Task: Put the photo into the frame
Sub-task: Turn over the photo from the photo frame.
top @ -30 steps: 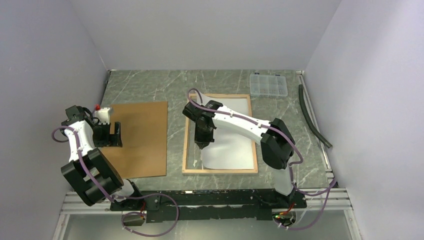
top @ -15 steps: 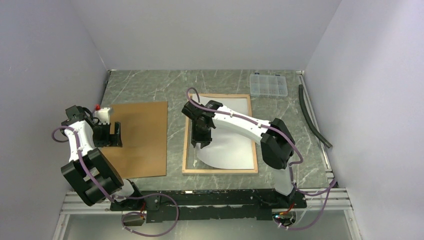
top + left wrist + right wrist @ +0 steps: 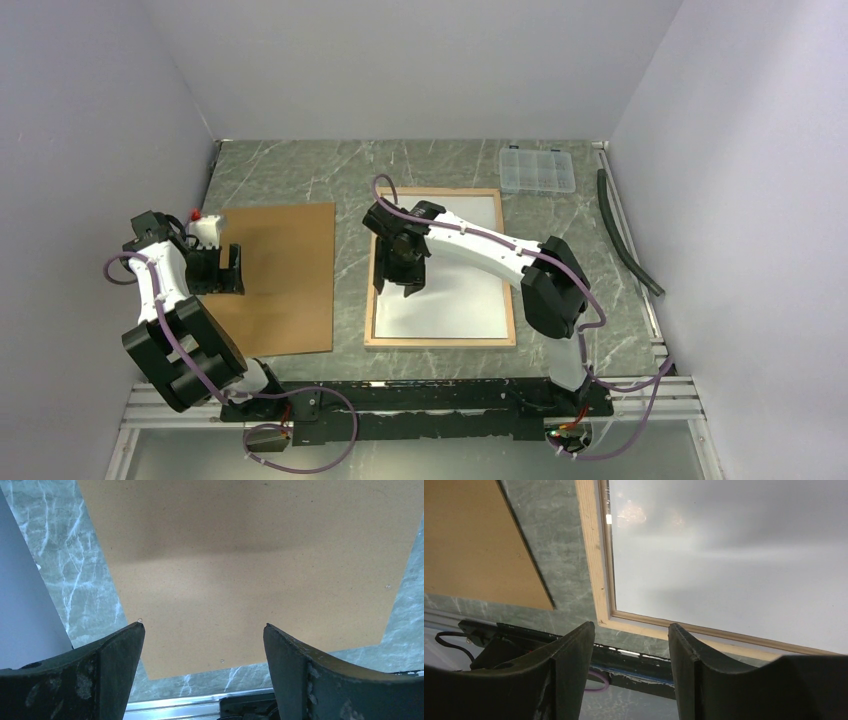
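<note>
Right hand point(image 3: 631, 626) spread wide, empty, over frame point(image 3: 591, 555) corner; photo point(image 3: 734, 570) inside, white back up.

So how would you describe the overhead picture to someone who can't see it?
A photo, white back up, lies flat inside a wooden frame on a grey table, with the right hand open over its left side. The left hand hangs open over a brown board.

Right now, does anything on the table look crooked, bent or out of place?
Nothing stands out. The photo lies flat, white back up, inside the frame, its edges parallel to the rails. The brown board lies flat to the left, apart from the frame.
</note>
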You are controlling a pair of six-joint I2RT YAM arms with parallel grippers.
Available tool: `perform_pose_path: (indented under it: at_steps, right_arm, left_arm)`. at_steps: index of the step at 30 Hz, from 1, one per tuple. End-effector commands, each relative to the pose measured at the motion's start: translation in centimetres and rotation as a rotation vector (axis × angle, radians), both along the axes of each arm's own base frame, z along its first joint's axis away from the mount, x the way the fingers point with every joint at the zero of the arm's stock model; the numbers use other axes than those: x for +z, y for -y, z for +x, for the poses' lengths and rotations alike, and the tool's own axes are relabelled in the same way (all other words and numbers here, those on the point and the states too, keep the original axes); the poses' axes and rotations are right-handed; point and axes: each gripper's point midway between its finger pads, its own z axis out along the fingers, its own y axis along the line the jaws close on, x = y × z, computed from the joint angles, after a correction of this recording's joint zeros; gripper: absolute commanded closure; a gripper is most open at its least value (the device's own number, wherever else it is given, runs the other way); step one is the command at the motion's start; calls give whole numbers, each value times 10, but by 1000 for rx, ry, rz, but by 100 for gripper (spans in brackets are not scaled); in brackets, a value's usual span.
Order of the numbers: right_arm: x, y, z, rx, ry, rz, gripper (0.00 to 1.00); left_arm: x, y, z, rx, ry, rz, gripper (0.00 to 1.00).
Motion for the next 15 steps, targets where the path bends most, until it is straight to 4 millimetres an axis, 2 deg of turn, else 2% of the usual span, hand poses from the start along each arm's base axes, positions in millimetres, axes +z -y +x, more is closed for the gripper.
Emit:
perform_pose_path:
  at_steps: [1,5,7,11,15]
  right_arm:
    - [22,-19,11,17,62,94,40]
    - [38,-52,14,70,109,223,32]
    - [42,-71,17,101,132,274,29]
    - [38,-107,22,150,155,335,26]
    - [22,-133,28,170,160,357,24]
  left_arm:
    - [8,-6,4,-8,18,33,6]
    - [3,-24,5,25,-8,66,6]
    - [3,-47,3,73,-20,106,6]
    - [-1,-93,-2,148,-34,221,8]
    - [-16,-128,-13,205,-66,339,12]
